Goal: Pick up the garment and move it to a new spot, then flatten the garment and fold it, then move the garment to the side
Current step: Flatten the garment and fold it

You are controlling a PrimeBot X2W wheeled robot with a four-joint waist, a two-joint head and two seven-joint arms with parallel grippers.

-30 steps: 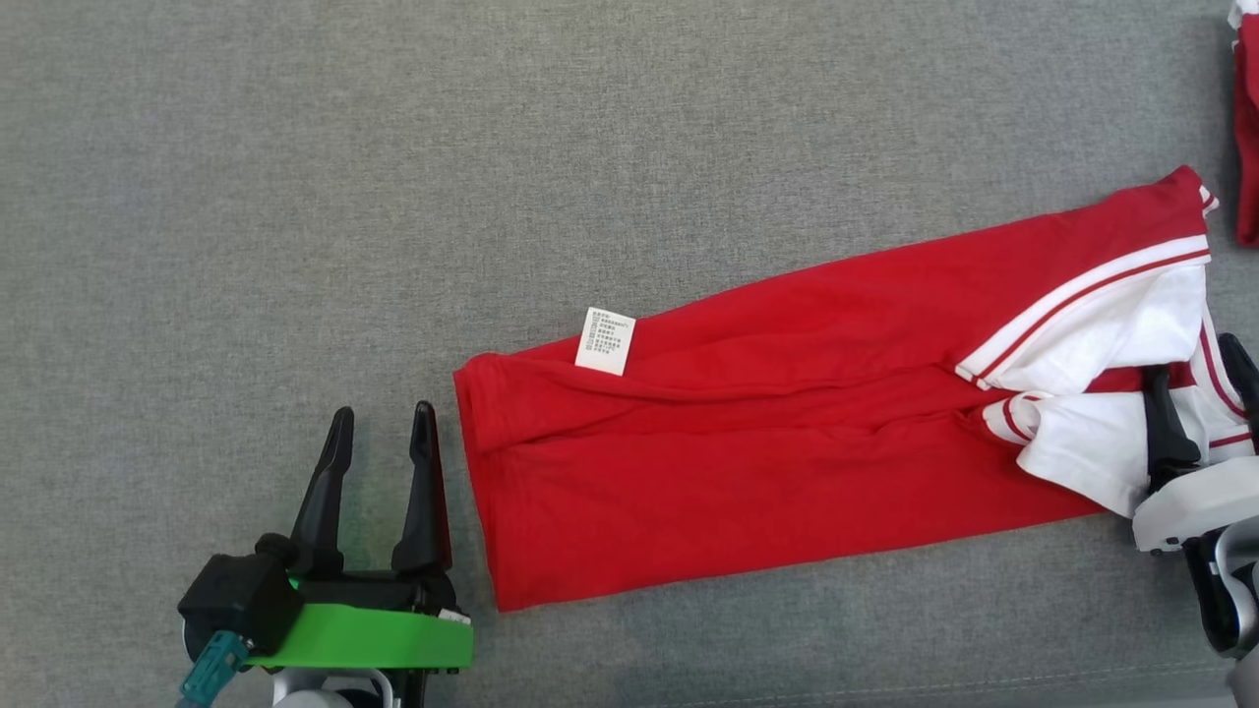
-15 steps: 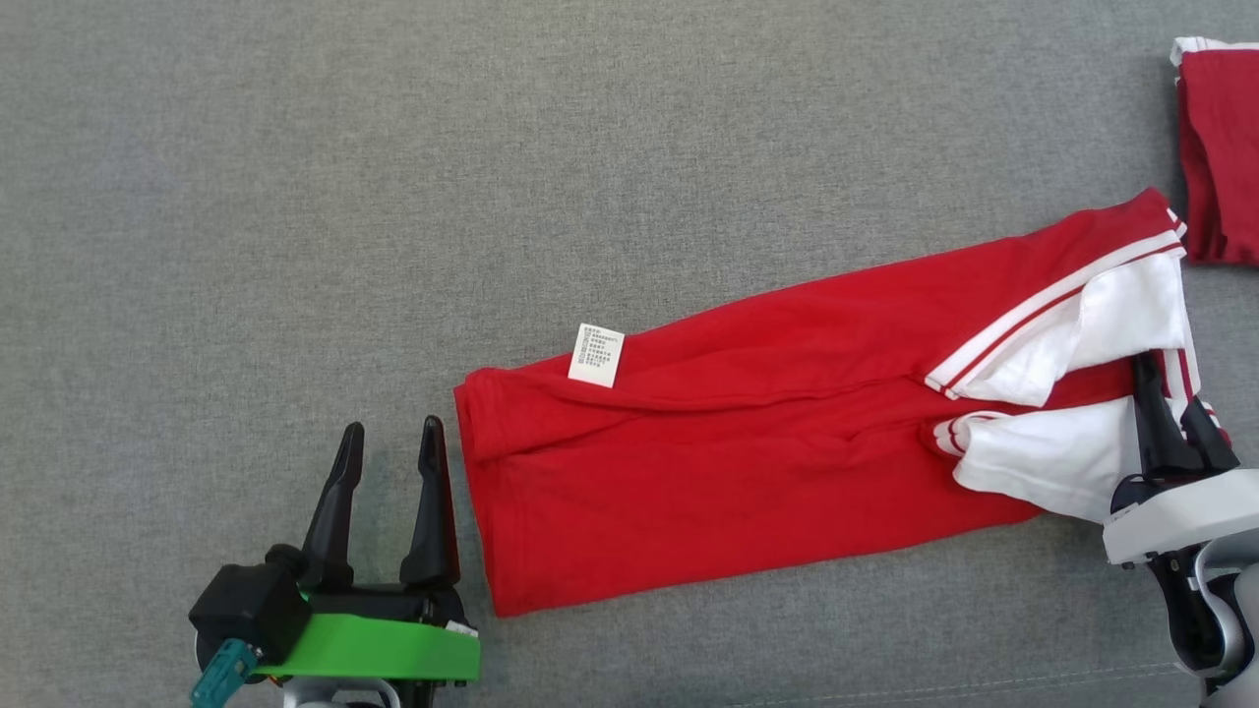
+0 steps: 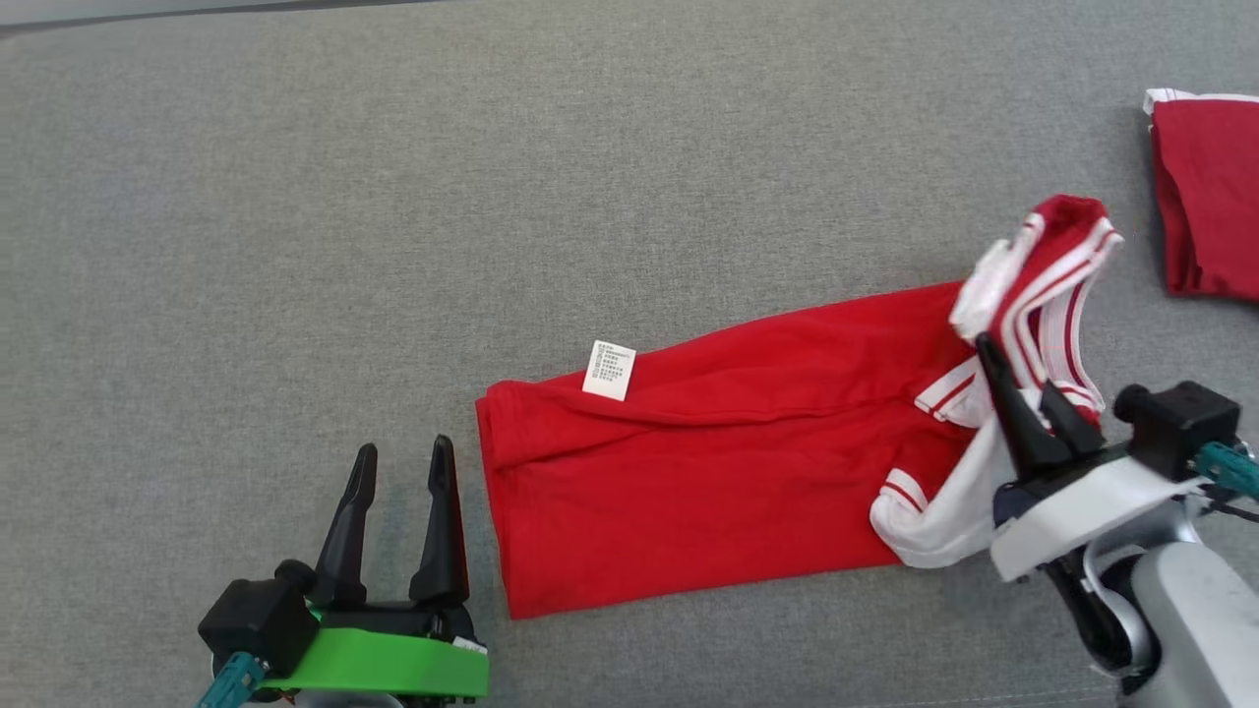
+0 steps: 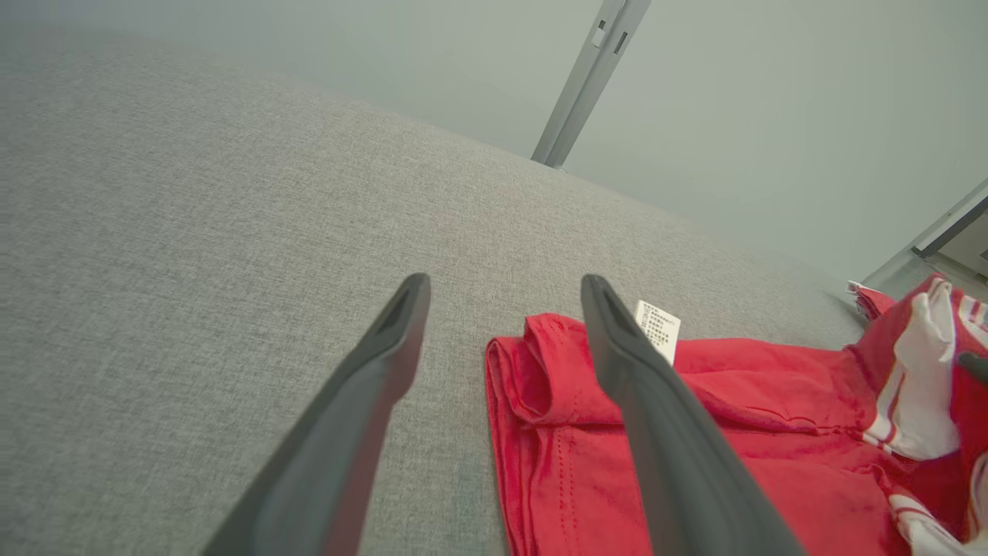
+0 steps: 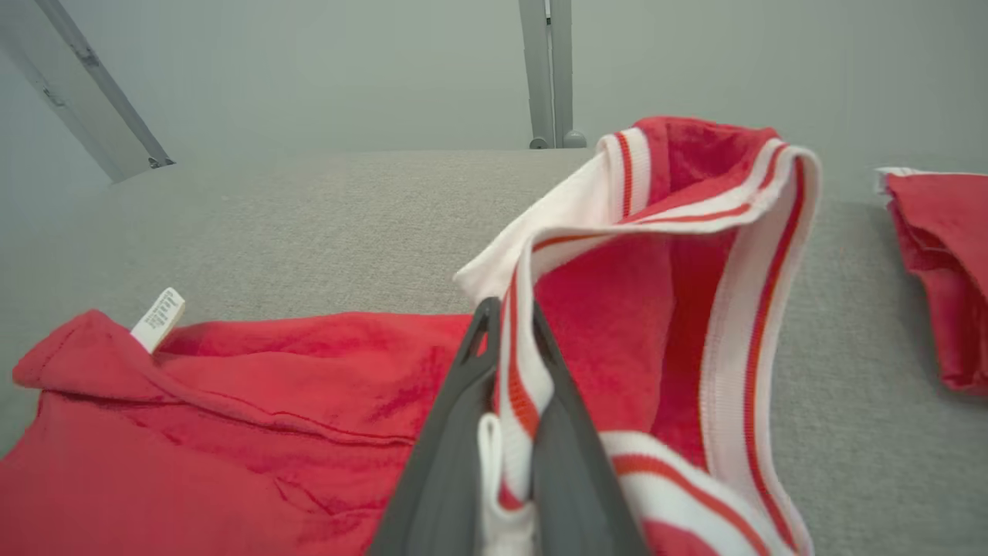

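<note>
1. The garment (image 3: pixel 708 492) is a red top folded into a long strip. It lies on the grey bench (image 3: pixel 295 246) from just left of centre out to the right, with its care label (image 3: pixel 610 370) on the far edge of the hem end.
2. Our right gripper (image 3: pixel 1013 364) has its jaws pinched narrow on the striped white-and-red end. It holds that end raised off the bench at the right while the red body of the strip lies flat.
3. Our left gripper (image 3: pixel 404 444) sits low at the near left, just beside the hem. Its jaws are wide with nothing between them. Its right-hand finger does not touch the cloth.
4. We judge the garment to be light, soft and limp. It will sag from whatever point we hold, and the folded layers can slide apart or drop open if we carry one end alone. It is not fragile, but it wrinkles easily.
5. The thick ribbed trim gives the firmest bite, as the right wrist view shows at the right gripper (image 5: pixel 509 309). At the other end we would take the stitched hem edge near a corner, catching every layer rather than the top one.
6. A second red garment (image 3: pixel 1205 197) lies at the far right, well apart, and we should keep the swinging end away from it.
</note>
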